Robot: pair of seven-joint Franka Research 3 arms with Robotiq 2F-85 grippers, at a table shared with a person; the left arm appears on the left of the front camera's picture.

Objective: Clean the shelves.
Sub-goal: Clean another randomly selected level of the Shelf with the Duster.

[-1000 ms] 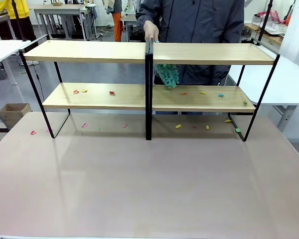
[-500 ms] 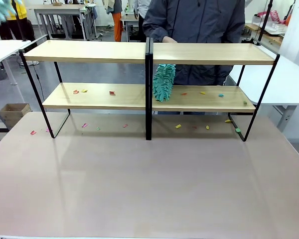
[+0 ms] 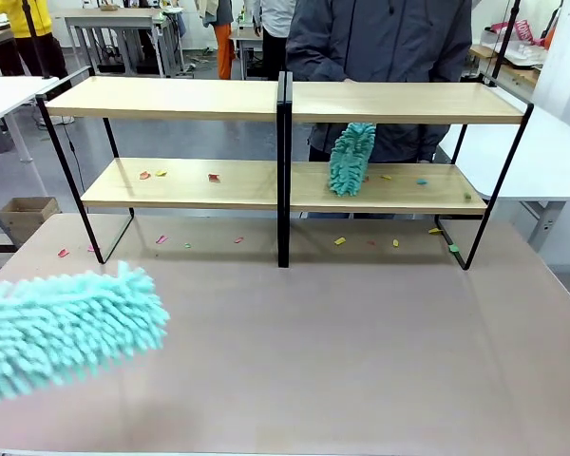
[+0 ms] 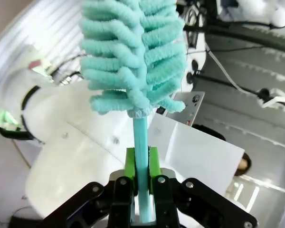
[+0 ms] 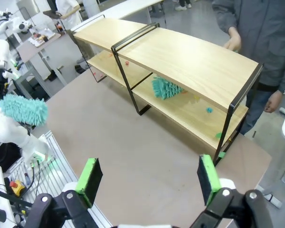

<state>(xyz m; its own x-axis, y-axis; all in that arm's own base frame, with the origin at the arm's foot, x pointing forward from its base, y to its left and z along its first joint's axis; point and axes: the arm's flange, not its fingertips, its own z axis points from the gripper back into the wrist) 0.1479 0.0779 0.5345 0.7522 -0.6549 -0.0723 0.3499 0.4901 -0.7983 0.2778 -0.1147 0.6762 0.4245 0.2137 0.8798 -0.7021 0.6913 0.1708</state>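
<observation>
The shelves [image 3: 171, 97] stand across the far half of the table, also visible in the right wrist view [image 5: 194, 61]. Small coloured scraps [image 3: 213, 177] lie on the lower boards. A person behind holds a teal fluffy duster [image 3: 351, 159] on the lower right board, right of the black divider [image 3: 283, 171]. My left gripper [image 4: 141, 164] is shut on the thin handle of a second teal duster [image 4: 133, 52], whose head looms at the front left [image 3: 66, 328] and by the left arm [image 5: 23, 109]. My right gripper [image 5: 148, 175] hangs open high above the table, holding nothing.
More scraps [image 3: 340, 241] lie on the brown tabletop [image 3: 313, 351] under and in front of the rack. White tables flank it at left [image 3: 0, 90] and right [image 3: 560, 161]. A cardboard box [image 3: 28, 214] sits on the floor. The person's hand [image 5: 235, 42] rests on the top board.
The person's duster has slid right along the lower right board, away from the divider. My left arm's duster has swung from the upper left corner down to the front left.
</observation>
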